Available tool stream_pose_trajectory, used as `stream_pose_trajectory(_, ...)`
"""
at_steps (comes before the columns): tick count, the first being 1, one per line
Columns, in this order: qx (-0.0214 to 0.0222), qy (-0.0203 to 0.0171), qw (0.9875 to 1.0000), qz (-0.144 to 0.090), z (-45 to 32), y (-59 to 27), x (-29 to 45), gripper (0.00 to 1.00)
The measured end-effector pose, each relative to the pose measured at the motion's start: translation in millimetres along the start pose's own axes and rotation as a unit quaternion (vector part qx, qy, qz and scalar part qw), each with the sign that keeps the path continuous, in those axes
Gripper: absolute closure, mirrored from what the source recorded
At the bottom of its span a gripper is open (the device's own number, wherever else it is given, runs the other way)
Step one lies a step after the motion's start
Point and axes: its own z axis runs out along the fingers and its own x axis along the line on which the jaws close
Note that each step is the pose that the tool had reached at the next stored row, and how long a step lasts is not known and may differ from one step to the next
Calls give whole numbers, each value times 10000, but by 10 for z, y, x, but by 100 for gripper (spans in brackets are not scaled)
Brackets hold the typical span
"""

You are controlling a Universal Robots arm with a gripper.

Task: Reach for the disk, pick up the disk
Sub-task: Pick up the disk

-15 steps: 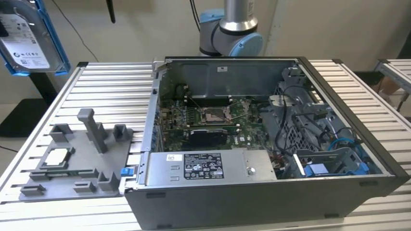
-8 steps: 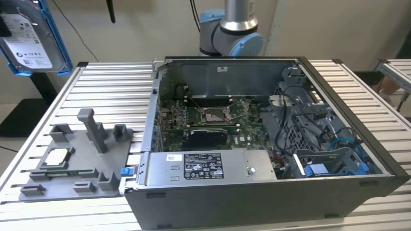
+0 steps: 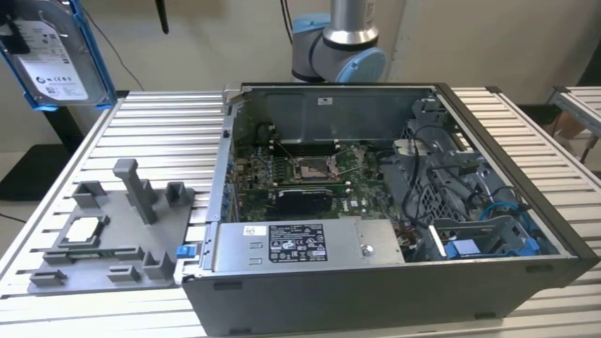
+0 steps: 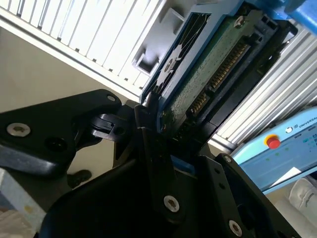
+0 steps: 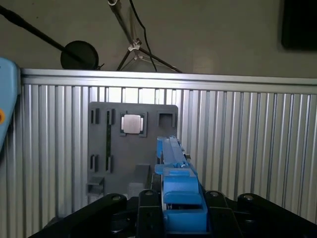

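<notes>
The disk (image 3: 58, 60), silver-grey with a white label and a bright blue frame, hangs in the air at the exterior view's upper left, well above the slatted table. My gripper (image 3: 13, 35) is shut on it at its upper edge. In the second wrist view the disk's green circuit-board underside (image 4: 210, 74) runs away from the black fingers (image 4: 148, 134) clamped on its end. The first wrist view looks along the disk's blue edge (image 5: 174, 173), held between the black jaws above the grey fixture.
An open computer case (image 3: 526, 211) takes up the table's middle and right. A grey fixture plate (image 3: 122, 243) with upright posts and a small square chip (image 3: 84, 227) lies on the exterior view's left. The arm's base (image 3: 338, 49) stands behind the case. A light-blue pendant (image 4: 277, 148) lies nearby.
</notes>
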Motion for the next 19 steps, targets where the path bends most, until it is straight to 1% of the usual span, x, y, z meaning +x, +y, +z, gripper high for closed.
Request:
stream_pose_trajectory(3, 0, 0, 10000, 0, 0, -61, 1, 100)
stream_pose_trajectory(12, 0, 0, 10000, 0, -3, -284, 5, 100)
stream_pose_trajectory(19, 0, 0, 10000, 0, -4, -442, 7, 100)
